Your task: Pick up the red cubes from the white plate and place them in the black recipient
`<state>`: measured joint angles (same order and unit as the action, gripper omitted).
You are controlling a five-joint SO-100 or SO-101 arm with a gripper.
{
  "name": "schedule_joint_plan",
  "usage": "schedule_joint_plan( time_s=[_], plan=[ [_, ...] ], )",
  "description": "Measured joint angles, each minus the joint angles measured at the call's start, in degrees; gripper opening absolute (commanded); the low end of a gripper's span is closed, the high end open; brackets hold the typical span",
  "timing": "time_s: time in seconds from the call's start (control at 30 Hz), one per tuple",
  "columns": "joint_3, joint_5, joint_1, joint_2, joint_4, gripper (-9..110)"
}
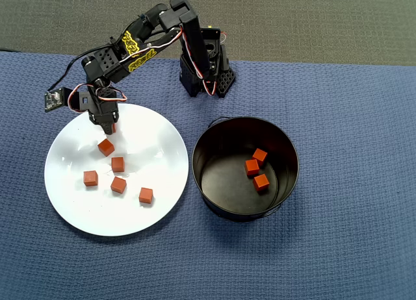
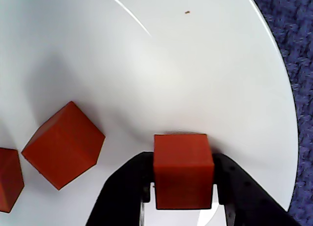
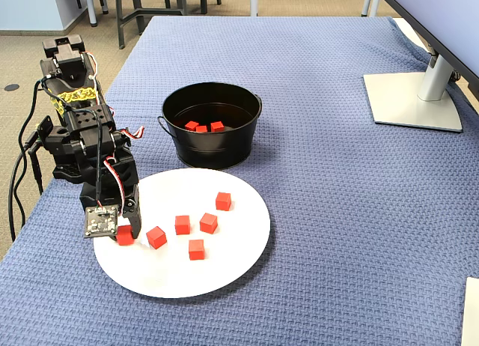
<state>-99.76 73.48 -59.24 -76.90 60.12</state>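
At the plate's (image 1: 71, 202) far-left edge in the overhead view, my pincer (image 2: 182, 199) was clenched on one cube (image 2: 183, 169). Five more cubes (image 1: 117, 164) lay on the plate, three in the pot (image 1: 224, 212). I judged: lift straight, clear the nearest cube (image 2: 62, 144).

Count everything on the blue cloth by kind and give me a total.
Small orange-red cubes: 9 (3 in the pot, 5 loose on the plate, 1 in the arm's hand)
Large round white plate: 1
Round black metal pot: 1
Grey monitor stand: 1
Total: 12
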Motion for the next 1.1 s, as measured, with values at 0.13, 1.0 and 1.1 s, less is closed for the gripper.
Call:
schedule_joint_plan(
  time_s=[0.13, 1.0, 1.1],
  plan=[
    [0.00, -1.14, 0.00, 0.00, 0.00, 0],
    [3.43, -47.37, 31.20, -34.28, 9.14, 0],
    [3.43, -52.47, 38.06, -38.32, 10.81, 0]
  ],
)
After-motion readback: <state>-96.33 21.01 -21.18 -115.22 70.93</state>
